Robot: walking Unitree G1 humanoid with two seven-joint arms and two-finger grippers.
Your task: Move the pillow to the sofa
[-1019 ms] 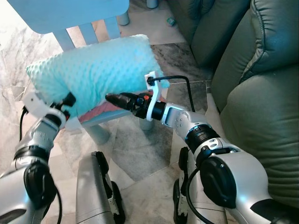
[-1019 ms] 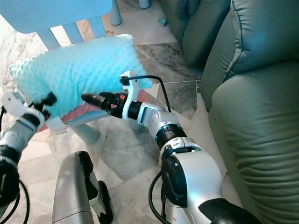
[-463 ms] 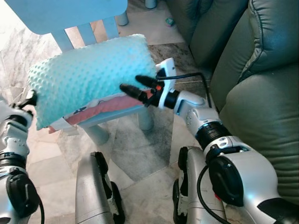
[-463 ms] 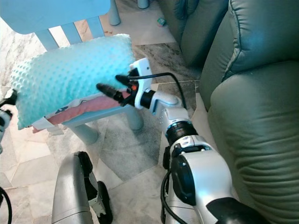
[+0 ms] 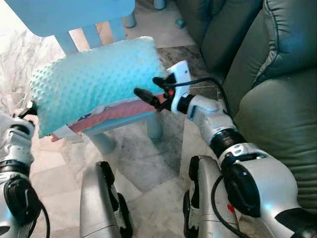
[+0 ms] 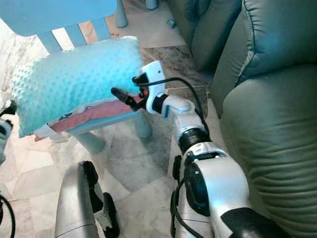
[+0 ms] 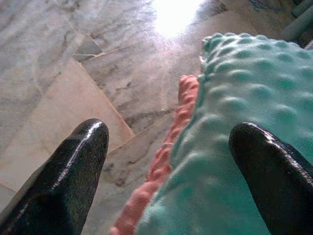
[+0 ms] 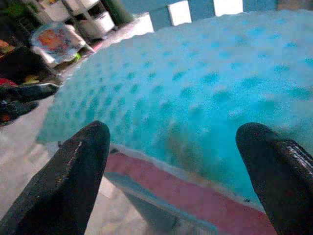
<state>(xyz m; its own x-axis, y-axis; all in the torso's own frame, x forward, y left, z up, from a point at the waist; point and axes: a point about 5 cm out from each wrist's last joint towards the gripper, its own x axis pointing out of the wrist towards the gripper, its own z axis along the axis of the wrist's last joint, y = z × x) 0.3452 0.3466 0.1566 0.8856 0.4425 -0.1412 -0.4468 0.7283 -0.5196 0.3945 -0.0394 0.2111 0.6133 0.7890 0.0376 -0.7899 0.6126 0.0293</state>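
- The bumpy turquoise pillow with a pink underside [image 5: 96, 82] lies on the light-blue chair [image 5: 106, 124], long axis across the robot's front.
- The right tool [image 5: 151, 91], fingers spread wide, sits at its near right end.
- The left tool [image 7: 171, 171], also wide, seems to straddle the opposite end.
- The dark-green sofa [image 5: 277, 99] stands to the right.

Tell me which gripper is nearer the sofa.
The right gripper, open at the pillow's sofa-side end. The left gripper is open at the pillow's far end, away from the sofa.

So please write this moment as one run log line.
pillow: on blue chair, not gripped | right gripper: open, at pillow's sofa-side end | left gripper: open, at opposite end | sofa: right
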